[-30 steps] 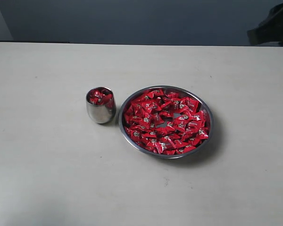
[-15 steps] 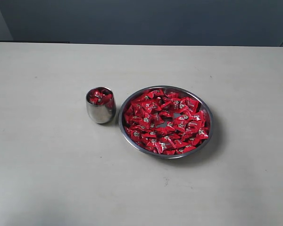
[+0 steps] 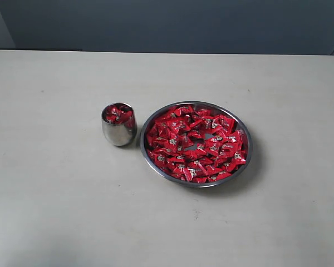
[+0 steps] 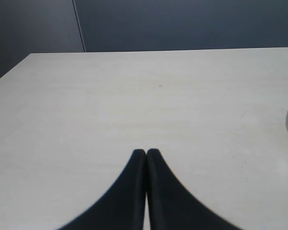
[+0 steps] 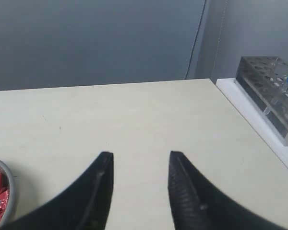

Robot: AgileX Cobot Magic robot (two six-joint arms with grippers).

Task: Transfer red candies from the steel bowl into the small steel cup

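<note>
Pale table [image 3: 55, 211] carried the steel bowl [image 3: 196, 185]. Clear of the bowl, the right gripper [image 5: 141, 154] hung spread and empty, the left gripper [image 4: 146, 152] pressed together. Just beside the bowl stood the small steel cup [image 3: 118, 133], presumably to keep carries short; red candies [image 3: 195, 144] filled both.

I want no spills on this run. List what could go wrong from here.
1. The small steel cup already looks nearly full of red candies; one more may roll onto the table.
2. The cup stands close beside the steel bowl; a careless approach might tip it.
3. The bowl's candies lie packed together, so the right gripper, jaws open, may pinch several.
</note>
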